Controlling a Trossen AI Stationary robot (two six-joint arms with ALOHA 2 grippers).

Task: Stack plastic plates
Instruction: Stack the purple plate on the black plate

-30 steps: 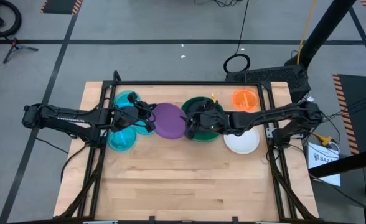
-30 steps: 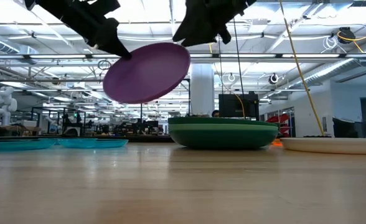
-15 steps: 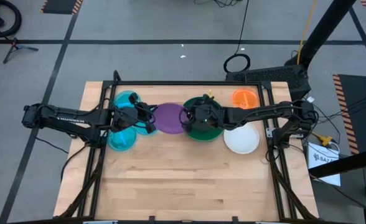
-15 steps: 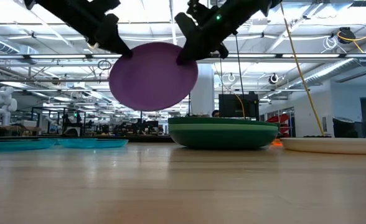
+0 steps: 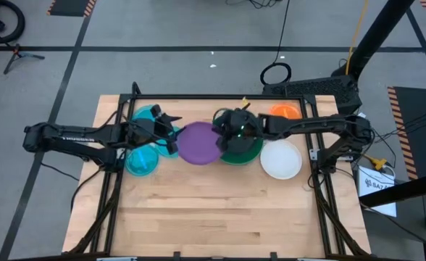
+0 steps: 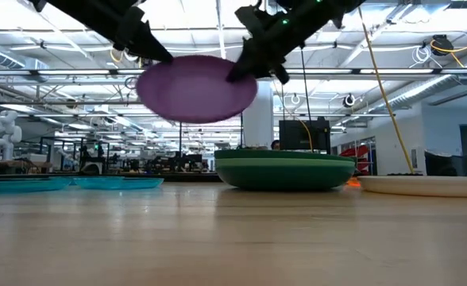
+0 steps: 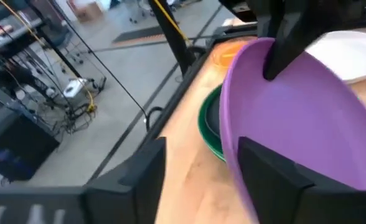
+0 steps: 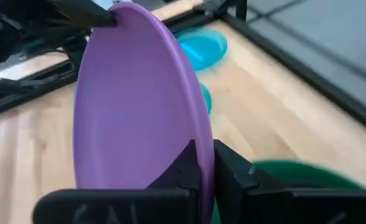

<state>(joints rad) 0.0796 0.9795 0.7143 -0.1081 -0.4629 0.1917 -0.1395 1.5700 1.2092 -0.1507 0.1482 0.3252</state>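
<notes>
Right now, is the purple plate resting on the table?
No. In the low view the purple plate hangs in the air, above the table, with the right gripper clamped on its rim.

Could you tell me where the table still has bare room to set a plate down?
The whole near half of the table, in front of the plates, is bare wood. The far strip is crowded: blue plates, the lifted purple plate between the left gripper and right gripper, the green plates, orange plate, white plate.
</notes>
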